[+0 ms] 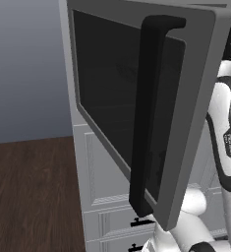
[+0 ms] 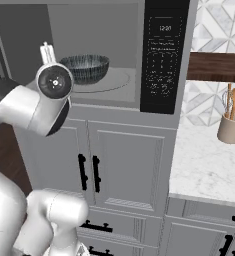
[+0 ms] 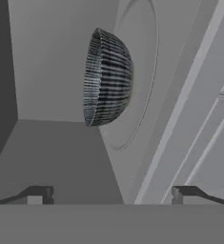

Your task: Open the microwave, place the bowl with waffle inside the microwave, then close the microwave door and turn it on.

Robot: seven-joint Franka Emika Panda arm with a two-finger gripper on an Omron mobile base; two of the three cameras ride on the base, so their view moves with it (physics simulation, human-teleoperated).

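Now, bowl set down inside, door next.

My gripper (image 3: 111,194) hangs wide and empty just outside the microwave (image 2: 114,55) mouth, fingertips (image 3: 37,194) well apart. The bowl (image 2: 85,67) sits upright on the round turntable (image 2: 120,80) inside the cavity; I cannot see the waffle past its patterned wall. The microwave door (image 1: 195,113) stands swung out to my left, its black bar handle (image 1: 149,113) facing away from the cavity. To do this well, I judge I should back clear of the opening, come round behind the door's outer face, and push it evenly until it seats, then go for the control panel (image 2: 164,55).
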